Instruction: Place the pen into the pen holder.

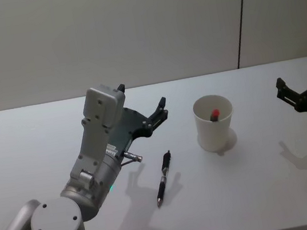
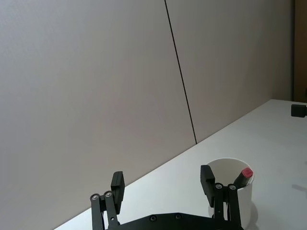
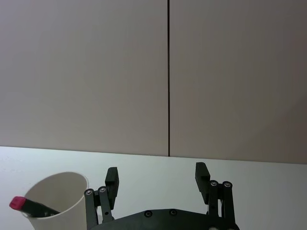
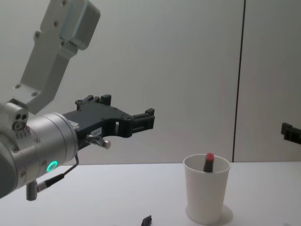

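Pen [image 1: 163,179] blk, slim, flat on table [image 1: 270,201], nr white pen holder [image 1: 214,122]

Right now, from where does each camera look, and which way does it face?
Head: high, looking down at the black pen on the white table; left arm, right gripper show.
Chest: low, looking forward; left arm shows.
Left wrist: behind the open left gripper, facing the wall.
Right wrist: behind the open right gripper, facing the wall.
All share the white paper cup.
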